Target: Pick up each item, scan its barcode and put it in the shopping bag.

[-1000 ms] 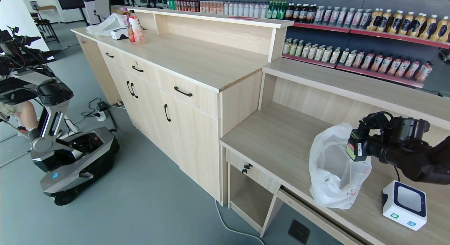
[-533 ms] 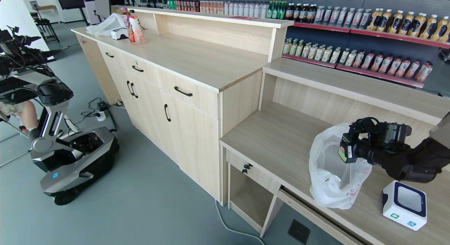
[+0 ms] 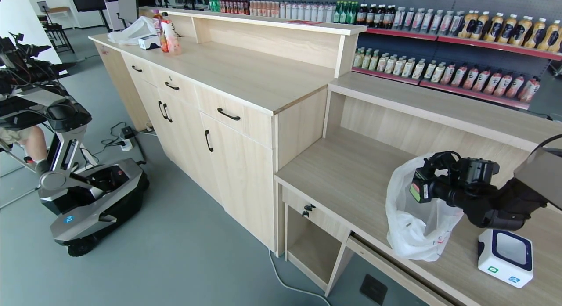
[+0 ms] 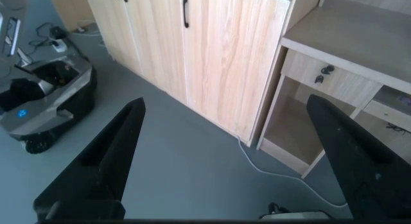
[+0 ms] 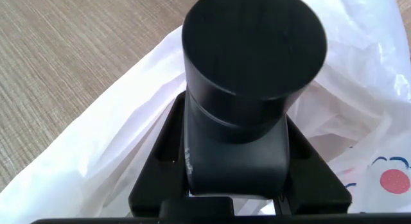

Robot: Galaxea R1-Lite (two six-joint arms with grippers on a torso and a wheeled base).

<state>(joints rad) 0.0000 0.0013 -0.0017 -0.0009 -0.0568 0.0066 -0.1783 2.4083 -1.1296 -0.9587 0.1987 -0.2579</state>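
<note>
right gripper (image 3: 428,191) fingers squeeze a dark round item (image 3: 418,192) just over the open top of the white shopping bag (image 3: 408,229) | bag sits on the desk (image 3: 351,174) near the scanner (image 3: 505,255) | left gripper (image 4: 225,153) fingers wide apart, holding nothing

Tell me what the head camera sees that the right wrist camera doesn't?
Head view alone: the white scanner on the wooden desk, the shelves of bottles and the long counter. Right wrist view alone: the dark item seen close up from its round black end. Both: the white shopping bag, the desk, and the right gripper shut on the dark item above the bag.
</note>
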